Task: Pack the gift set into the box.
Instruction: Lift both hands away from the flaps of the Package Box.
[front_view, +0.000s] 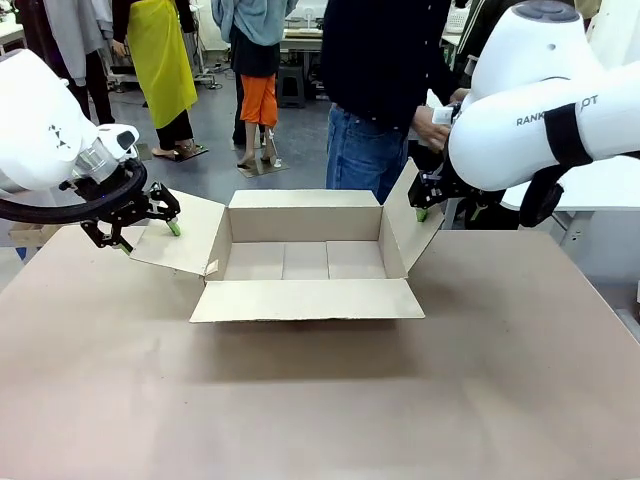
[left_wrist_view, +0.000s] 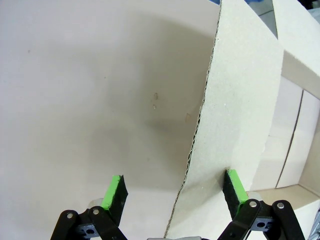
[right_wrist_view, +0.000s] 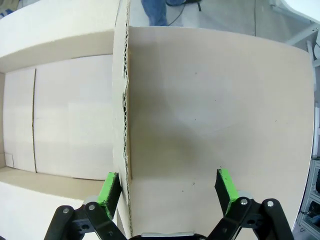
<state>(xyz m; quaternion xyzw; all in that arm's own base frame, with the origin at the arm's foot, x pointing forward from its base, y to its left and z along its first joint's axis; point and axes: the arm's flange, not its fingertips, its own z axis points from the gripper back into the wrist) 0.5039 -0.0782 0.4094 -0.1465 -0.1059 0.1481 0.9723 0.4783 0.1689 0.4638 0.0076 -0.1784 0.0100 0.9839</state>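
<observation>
Counter (front_view: 320, 400) carries the box (front_view: 305, 262) at its middle, flaps spread, inside empty, long axis left to right. My left fingers (left_wrist_view: 114, 192) stand wide apart astride its left flap (left_wrist_view: 235, 100), my right fingers (right_wrist_view: 224, 184) likewise astride the right flap (right_wrist_view: 210, 100), clamping nothing.
</observation>
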